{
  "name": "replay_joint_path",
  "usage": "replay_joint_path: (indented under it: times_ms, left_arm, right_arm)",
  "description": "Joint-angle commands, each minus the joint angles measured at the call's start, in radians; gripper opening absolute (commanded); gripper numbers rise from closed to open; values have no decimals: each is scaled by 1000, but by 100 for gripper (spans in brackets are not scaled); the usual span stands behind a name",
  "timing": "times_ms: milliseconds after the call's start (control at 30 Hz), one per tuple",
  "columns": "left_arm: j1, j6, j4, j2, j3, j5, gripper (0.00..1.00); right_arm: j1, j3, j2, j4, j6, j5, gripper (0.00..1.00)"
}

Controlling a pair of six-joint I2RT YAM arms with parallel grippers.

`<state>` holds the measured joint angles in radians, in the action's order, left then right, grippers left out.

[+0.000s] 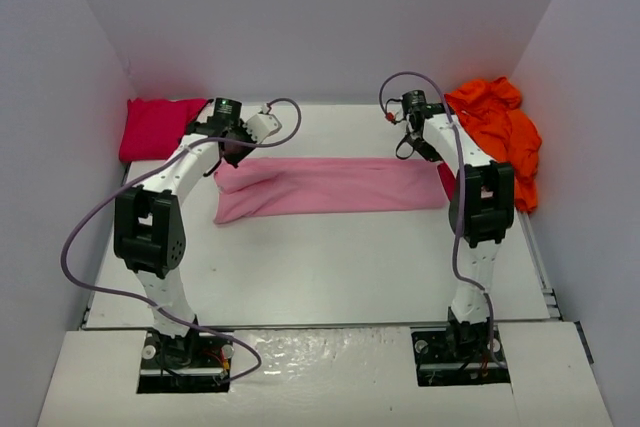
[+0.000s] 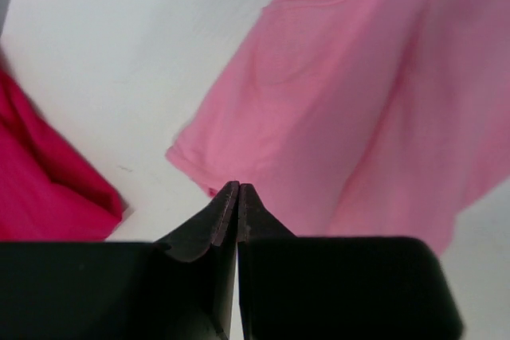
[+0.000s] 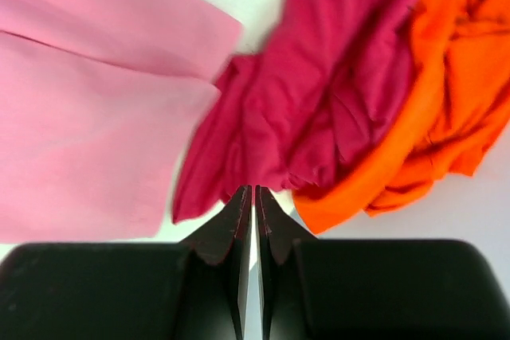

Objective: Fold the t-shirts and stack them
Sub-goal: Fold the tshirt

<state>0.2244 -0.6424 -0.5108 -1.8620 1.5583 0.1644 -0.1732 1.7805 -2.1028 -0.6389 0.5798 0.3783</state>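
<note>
A light pink t-shirt (image 1: 330, 187) lies folded into a long strip across the middle of the table. My left gripper (image 1: 235, 150) hovers over its left end, jaws shut, with no cloth showing between them; in the left wrist view the gripper (image 2: 238, 187) has its tips at the pink t-shirt's (image 2: 358, 101) hem. A folded red t-shirt (image 1: 155, 127) rests at the back left, also seen as the red t-shirt (image 2: 40, 189). My right gripper (image 1: 415, 142) is shut too, and in the right wrist view the gripper (image 3: 253, 189) points at a crumpled dark crimson t-shirt (image 3: 319, 93) lying against a bright orange t-shirt (image 3: 454, 77).
The orange t-shirt (image 1: 500, 127) is heaped in the back right corner against the wall. White walls close in the white table (image 1: 330, 267) on the left, back and right. Purple cables loop from both arms.
</note>
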Motion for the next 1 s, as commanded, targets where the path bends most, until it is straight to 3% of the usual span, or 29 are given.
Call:
replay_joint_path:
  times_ms: [0, 200, 433, 633, 967]
  left_arm:
    - [78, 38, -55, 160, -57, 121, 0]
    - [158, 19, -144, 225, -150, 174, 0]
    - [174, 0, -199, 159, -197, 167, 0]
    - [143, 29, -109, 134, -254, 128, 0]
    - [134, 23, -130, 196, -298, 123, 0]
  right_arm:
    - [-51, 33, -73, -5, 11, -22, 4]
    - [-55, 356, -270, -7, -3, 38, 0]
    - [-62, 502, -420, -7, 18, 96, 2]
    - [-59, 437, -401, -2, -24, 111, 0]
    - [-63, 51, 11, -25, -54, 17, 0]
